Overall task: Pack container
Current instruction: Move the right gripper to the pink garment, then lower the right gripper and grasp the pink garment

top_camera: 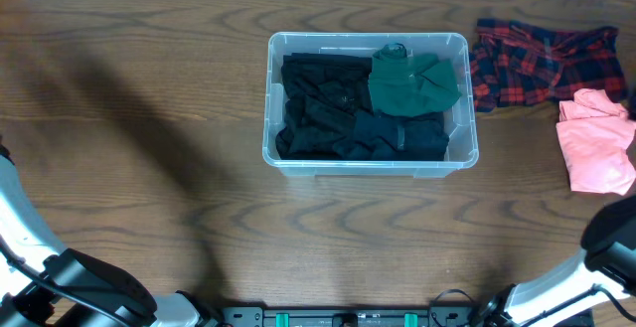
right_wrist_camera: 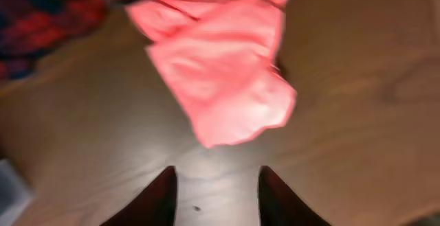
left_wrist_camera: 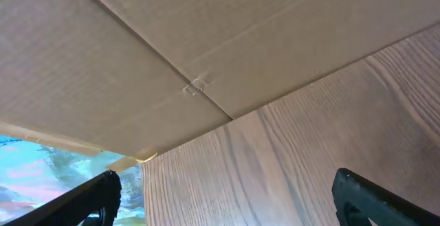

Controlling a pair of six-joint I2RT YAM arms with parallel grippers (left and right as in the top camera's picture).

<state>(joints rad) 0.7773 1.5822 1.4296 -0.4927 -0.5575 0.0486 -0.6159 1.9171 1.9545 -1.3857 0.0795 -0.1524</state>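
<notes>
R end effector, bottom of wrist view: jaws partly apart, empty, over bare desk. Just ahead lies pink cloth, untouched, long axis roughly up-frame, away from the jaws. Beyond it, upper left, plaid cloth. Overhead, container sits mid-frame, well left of pink cloth, w/ black clothes and green cloth inside. R arm looks nearer; L end effector wide, empty.

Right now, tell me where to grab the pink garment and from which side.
Best pinch the pink garment at its near corner, the tip pointing toward the right gripper, coming down from above on the robot's side. It lies folded flat, and that corner juts out clear of the plaid cloth.
</notes>
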